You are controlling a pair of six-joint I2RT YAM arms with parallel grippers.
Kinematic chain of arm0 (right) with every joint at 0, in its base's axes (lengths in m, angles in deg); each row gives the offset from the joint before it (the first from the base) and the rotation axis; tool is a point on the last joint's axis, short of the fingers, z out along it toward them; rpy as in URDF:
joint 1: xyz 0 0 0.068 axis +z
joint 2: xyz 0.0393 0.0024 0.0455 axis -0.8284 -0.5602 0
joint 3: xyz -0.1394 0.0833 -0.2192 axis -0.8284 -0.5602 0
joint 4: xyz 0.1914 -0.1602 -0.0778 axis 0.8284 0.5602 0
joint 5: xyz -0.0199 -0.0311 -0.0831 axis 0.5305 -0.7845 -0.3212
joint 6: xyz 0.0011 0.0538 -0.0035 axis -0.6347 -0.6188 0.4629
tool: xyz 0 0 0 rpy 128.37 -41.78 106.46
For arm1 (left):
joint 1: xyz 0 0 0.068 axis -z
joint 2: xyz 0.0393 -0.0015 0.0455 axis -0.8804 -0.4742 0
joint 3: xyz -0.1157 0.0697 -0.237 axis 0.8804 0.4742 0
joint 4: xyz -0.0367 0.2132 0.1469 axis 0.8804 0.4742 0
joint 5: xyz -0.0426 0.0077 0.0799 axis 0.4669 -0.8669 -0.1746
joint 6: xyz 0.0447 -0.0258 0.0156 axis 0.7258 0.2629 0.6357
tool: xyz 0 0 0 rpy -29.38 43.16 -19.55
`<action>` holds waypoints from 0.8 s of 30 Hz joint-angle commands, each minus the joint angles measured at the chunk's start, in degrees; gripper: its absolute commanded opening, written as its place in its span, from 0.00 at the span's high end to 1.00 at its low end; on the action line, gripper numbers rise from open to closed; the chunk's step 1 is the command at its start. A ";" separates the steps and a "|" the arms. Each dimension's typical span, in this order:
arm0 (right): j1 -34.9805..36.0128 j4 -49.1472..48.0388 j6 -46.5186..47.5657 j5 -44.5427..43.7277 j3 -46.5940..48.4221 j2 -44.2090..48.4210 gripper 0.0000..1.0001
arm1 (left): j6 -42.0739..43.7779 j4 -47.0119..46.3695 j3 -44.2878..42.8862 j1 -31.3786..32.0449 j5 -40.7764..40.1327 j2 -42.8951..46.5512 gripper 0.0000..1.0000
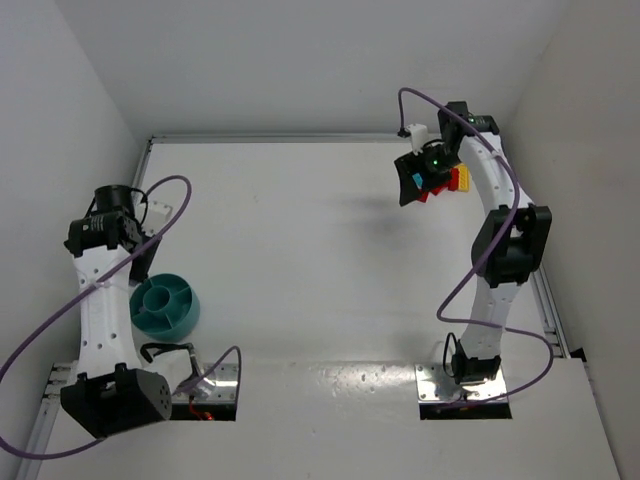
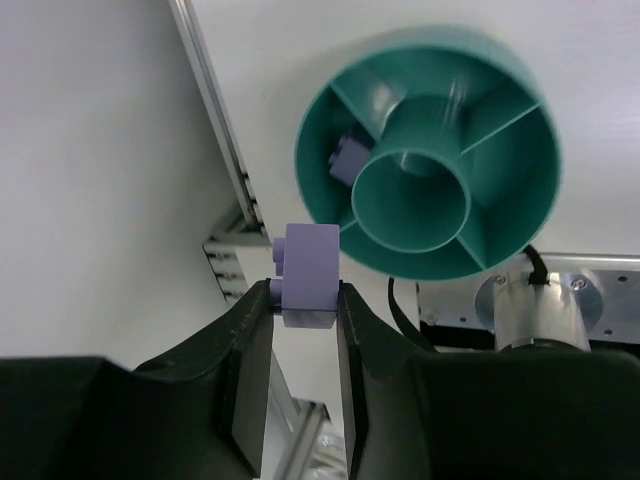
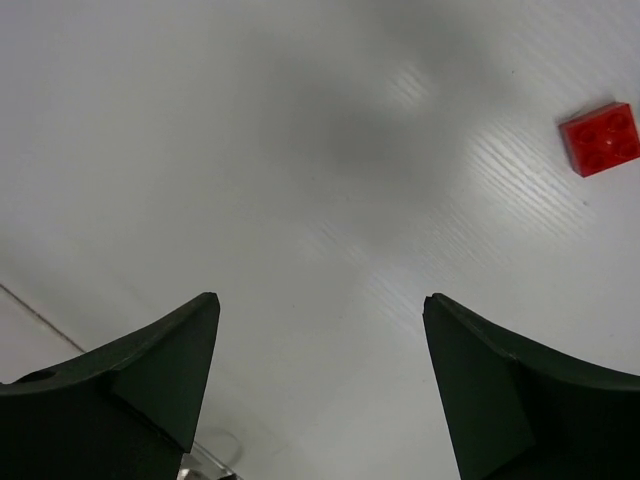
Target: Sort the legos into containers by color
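Overall, a white table (image 1: 300,270) enclosed by white walls (image 1: 60,100) is shown. The teal bowl (image 2: 535,130) stands upright, opening upward, beside the left arm (image 1: 105,310); one bluish brick (image 2: 345,160) lies in a compartment. A second bluish brick (image 2: 310,262) is pinched by the left gripper (image 2: 305,300), studs sideways, long axis apparently along the fingers. The right gripper (image 3: 318,310) is spread; a red brick (image 3: 600,138) lies studs-up nearby.

Bright, even overhead light. Right wrist view: soft shadow on the tabletop (image 3: 200,150) at 12 o'clock, glare at 2. Lego (image 2: 310,262) in the left tool (image 2: 305,298) sharp; teal bowl (image 2: 530,130) blurred.
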 commanded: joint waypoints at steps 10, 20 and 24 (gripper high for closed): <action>0.49 4.84 2.01 -0.50 2.12 -1.50 0.00 | 12.51 -0.28 2.58 -19.31 11.37 -5.93 1.00; 0.49 3.78 1.48 -1.65 0.89 -0.97 0.00 | 15.24 -2.21 5.48 -20.72 15.24 -9.19 0.92; 0.49 3.78 1.48 -2.17 0.89 -0.97 0.00 | 15.24 -4.15 6.71 -20.72 15.25 -9.72 0.89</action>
